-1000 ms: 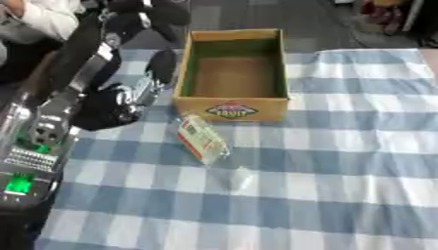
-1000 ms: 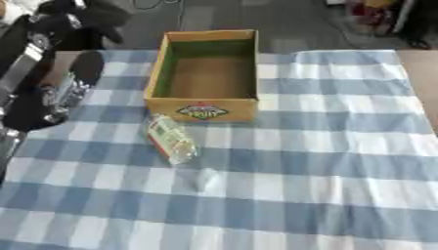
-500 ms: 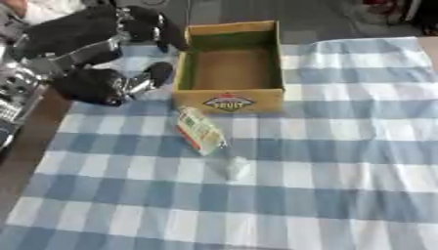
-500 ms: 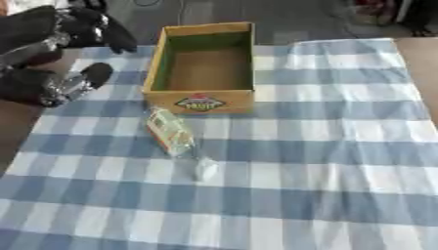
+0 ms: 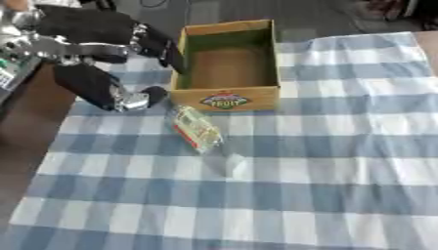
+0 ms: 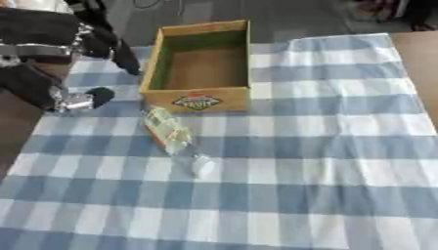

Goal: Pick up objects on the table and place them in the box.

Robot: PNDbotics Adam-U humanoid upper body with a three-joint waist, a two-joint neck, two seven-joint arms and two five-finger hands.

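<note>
Blue-and-white checked cloth [image 5: 342,146] covers the table, with dark floor showing beyond its far edge and a brown strip of bare tabletop along the cloth's left side. An open cardboard box [image 5: 229,62] stands upright toward the far side of the cloth, its inside brown and green and holding nothing that can be seen; a diamond-shaped label reading "FRUIT" [image 5: 225,101] sits on the wall facing the camera. Just in front of the box, near its front left corner but not touching it, a clear plastic bottle [image 6: 174,138] lies on its side on the cloth, angled so that its pale cap end points away from the box and toward the camera; a reddish band of label runs along its body. The left hand [image 5: 154,43], black with silver parts, hangs to the left of the box, close beside its left wall, with dark fingers [image 6: 120,51] reaching down and fairly straight, set wide apart and holding nothing. Below it, still left of the box, a further black part ends in a rounded tip [image 5: 155,93] next to a silver joint, level with the box's front wall. The bottle lies apart from the hand. The right hand appears in neither view.
</note>
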